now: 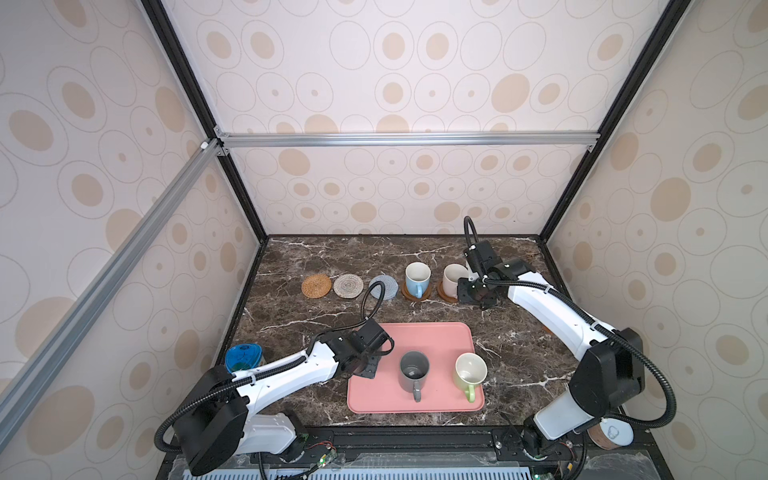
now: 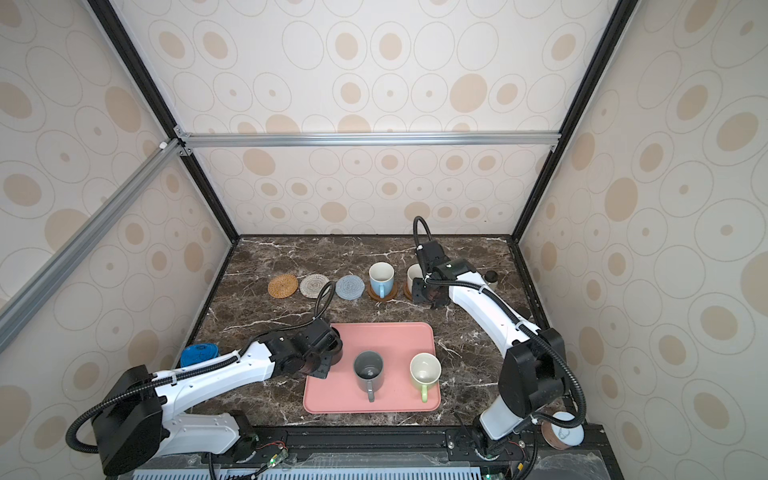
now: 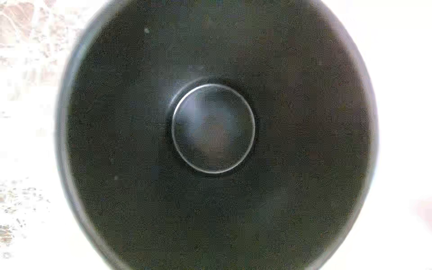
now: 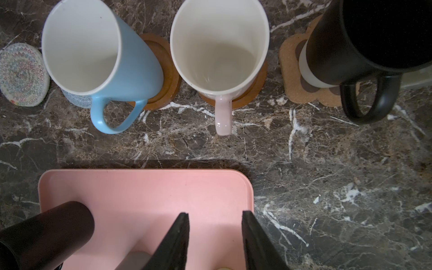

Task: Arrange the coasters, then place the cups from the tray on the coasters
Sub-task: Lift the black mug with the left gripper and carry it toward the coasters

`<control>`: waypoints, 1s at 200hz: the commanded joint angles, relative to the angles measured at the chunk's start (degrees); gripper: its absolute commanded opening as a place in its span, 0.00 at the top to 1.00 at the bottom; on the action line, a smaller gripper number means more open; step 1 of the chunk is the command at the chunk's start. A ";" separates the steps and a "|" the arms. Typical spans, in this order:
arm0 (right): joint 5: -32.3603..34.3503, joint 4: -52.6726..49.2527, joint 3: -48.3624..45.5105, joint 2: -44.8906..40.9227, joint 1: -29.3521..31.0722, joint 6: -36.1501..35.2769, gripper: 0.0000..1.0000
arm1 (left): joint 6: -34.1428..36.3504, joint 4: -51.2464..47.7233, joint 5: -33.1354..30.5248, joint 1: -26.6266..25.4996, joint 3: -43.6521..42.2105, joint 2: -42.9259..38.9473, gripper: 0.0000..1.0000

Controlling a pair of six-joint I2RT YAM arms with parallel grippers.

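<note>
My left gripper [image 1: 374, 353] is at the far left corner of the pink tray [image 1: 432, 336], shut on a black cup [image 2: 336, 347] whose dark inside fills the left wrist view [image 3: 212, 128]. A grey cup [image 1: 414, 368] and a green cup [image 1: 470, 370] stand on the tray. In the back row lie bare tan [image 1: 316, 286], cream [image 1: 348, 285] and grey-blue coasters [image 1: 384, 286]. A blue cup [image 1: 417, 276] and a pink cup [image 1: 454, 277] stand on wooden discs. Another black cup [image 4: 364, 46] stands on the paw coaster [image 4: 289, 70]. My right gripper [image 4: 215, 224] hangs open and empty in front of the pink cup.
A blue-topped can [image 1: 243, 357] stands at the table's left edge behind my left arm. A white-lidded can [image 1: 615, 434] sits by the right arm's base. Patterned walls close the table at the back and both sides.
</note>
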 commanded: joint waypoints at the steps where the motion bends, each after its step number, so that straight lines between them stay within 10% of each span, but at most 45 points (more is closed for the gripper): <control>1: 0.73 -0.91 -0.78 -1.74 -0.30 0.47 0.59 | -1.31 1.88 -2.61 0.50 0.53 -2.23 0.88; 200: 0.82 -1.36 -0.84 -2.30 -0.34 0.04 0.59 | -3.97 2.72 -7.53 1.83 9.87 0.07 0.89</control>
